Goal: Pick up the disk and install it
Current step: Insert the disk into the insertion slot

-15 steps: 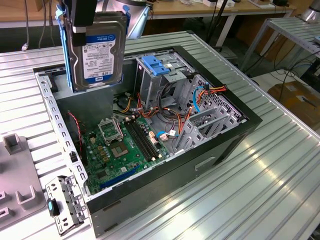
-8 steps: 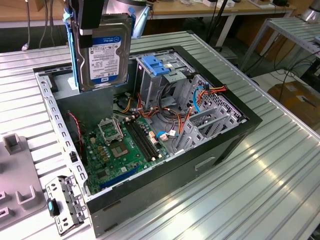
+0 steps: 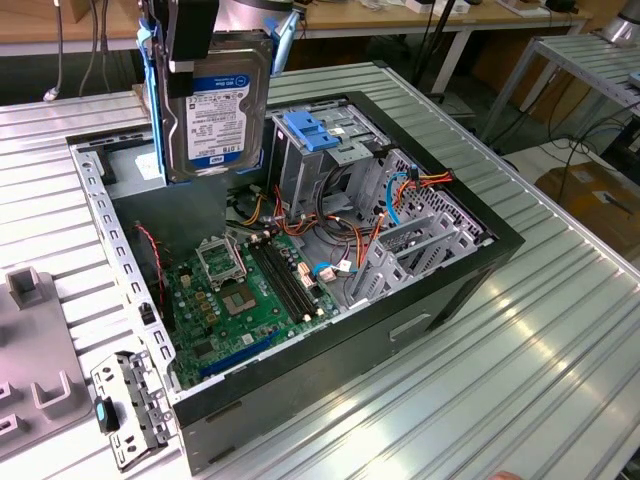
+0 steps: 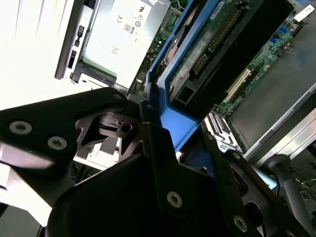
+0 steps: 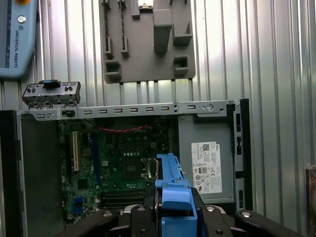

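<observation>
The disk (image 3: 215,110) is a silver hard drive with a white-and-blue label and blue side rails. It hangs upright above the back of the open computer case (image 3: 420,300), over the motherboard (image 3: 240,290). My gripper (image 3: 195,45) is shut on its upper part from above. In the second wrist view, the black fingers (image 4: 148,133) clamp a blue rail (image 4: 165,98), and the disk's circuit-board side (image 4: 212,44) runs away from them. In the first wrist view, the blue rail (image 5: 172,185) sticks out between the fingers, above the motherboard (image 5: 113,168).
A metal drive cage with a blue latch piece (image 3: 310,130) stands in the case beside the disk, with cables (image 3: 340,230) around it. The grey box with a white sticker (image 5: 206,168) sits in a case corner. A grey fixture plate (image 5: 148,39) and a loose bracket (image 3: 125,410) lie on the ribbed table.
</observation>
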